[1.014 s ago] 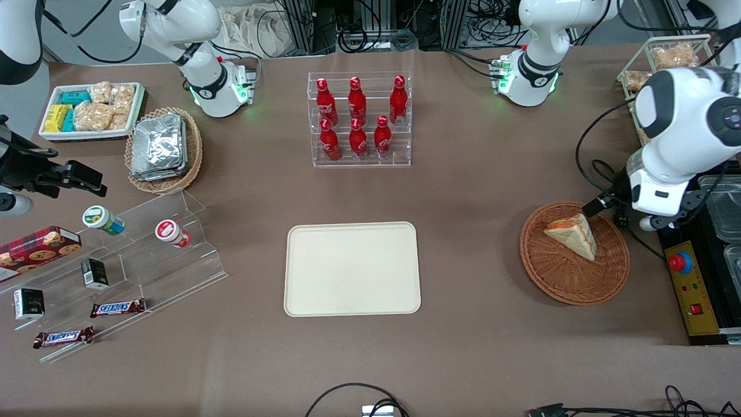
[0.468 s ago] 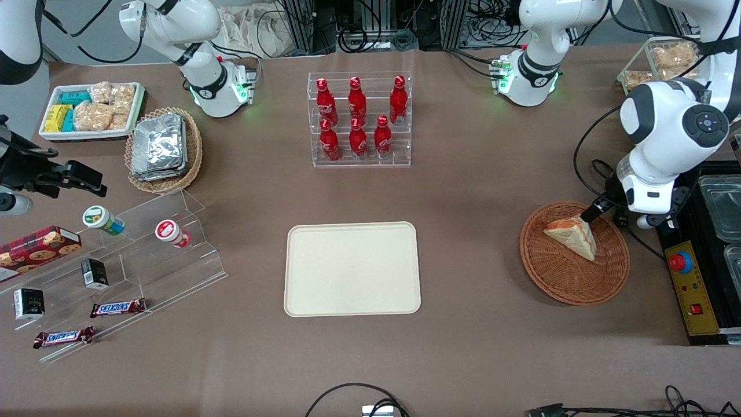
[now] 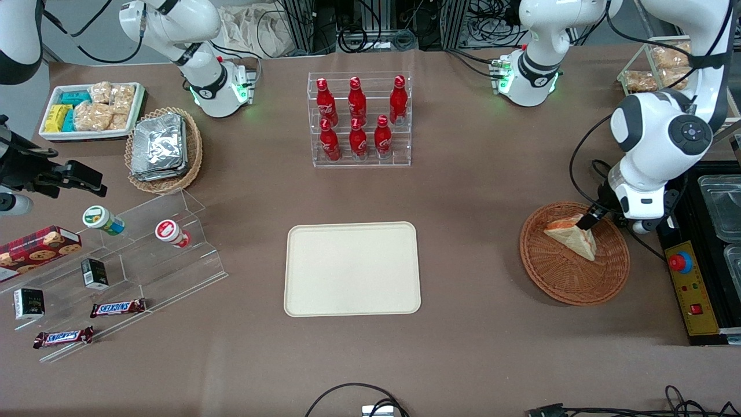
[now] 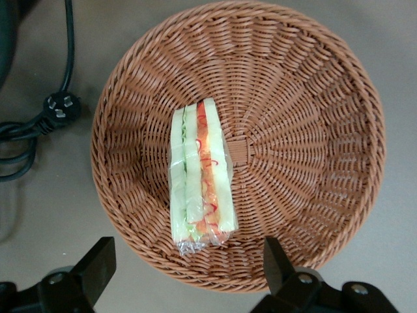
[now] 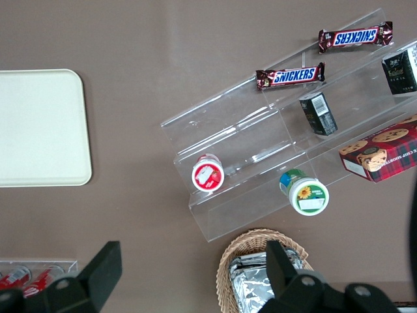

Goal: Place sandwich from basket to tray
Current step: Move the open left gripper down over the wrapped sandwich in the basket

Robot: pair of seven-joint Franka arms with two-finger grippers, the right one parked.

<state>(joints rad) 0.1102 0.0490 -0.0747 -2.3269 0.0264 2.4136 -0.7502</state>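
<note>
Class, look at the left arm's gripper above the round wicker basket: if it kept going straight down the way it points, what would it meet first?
Probably the sandwich: the open gripper hangs over its end in the basket, though its height is unclear.

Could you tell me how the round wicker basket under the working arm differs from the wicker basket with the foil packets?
The basket is round, reddish-brown and holds one wrapped sandwich; the foil-packet basket is oval, lighter tan and stacked with foil packets. The first lies toward the working arm's end, with the open gripper just above it; the second toward the parked arm's. Both are shallow woven wicker.
</note>
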